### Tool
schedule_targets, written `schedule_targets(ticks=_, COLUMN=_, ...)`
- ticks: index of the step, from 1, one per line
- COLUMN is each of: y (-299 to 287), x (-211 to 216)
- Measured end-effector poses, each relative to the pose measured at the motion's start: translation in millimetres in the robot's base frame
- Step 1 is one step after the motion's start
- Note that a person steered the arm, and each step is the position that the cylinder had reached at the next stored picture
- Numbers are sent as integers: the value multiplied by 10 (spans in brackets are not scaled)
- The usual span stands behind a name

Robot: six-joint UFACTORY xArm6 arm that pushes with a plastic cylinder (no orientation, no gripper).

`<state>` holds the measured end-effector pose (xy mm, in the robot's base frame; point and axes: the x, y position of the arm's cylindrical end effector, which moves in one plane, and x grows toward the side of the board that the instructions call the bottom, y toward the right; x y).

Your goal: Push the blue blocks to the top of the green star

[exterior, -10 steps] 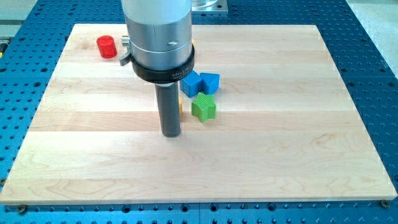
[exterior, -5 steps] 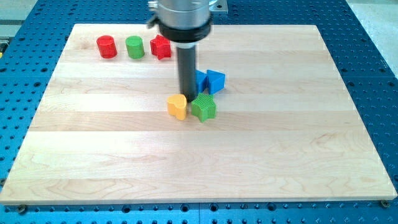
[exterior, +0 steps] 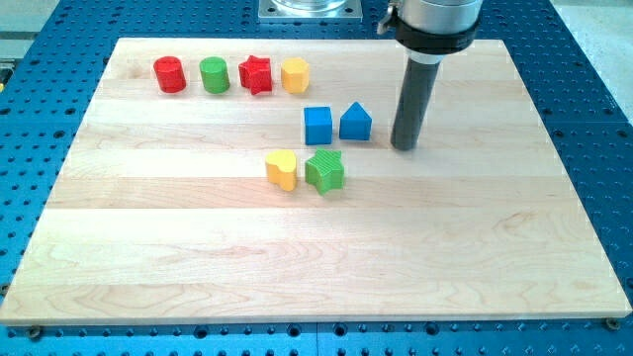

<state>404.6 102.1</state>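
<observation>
A blue cube [exterior: 317, 126] and a blue house-shaped block [exterior: 355, 122] stand side by side near the board's middle. The green star [exterior: 324, 170] lies just below them, a small gap away, under the cube's right side. My tip [exterior: 404, 146] rests on the board to the right of the blue house-shaped block, a short gap away from it and touching no block.
A yellow heart-shaped block [exterior: 282, 169] lies against the green star's left. A row at the view's top left holds a red cylinder [exterior: 169, 74], a green cylinder [exterior: 214, 74], a red star [exterior: 255, 75] and a yellow block [exterior: 295, 74].
My tip has moved from the left of the blue blocks, through the view's middle, to their right. The blue house-shaped block has shifted slightly right.
</observation>
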Motion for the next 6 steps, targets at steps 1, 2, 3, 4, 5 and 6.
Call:
schedule_targets(ticks=1, y=-556, x=-2)
schedule_targets(ticks=2, y=-639, x=-5)
schedule_targets(ticks=3, y=-639, x=-6)
schedule_targets(ticks=4, y=-564, x=-309)
schedule_targets(ticks=5, y=-543, x=-493)
schedule_targets(ticks=6, y=-483, x=-518)
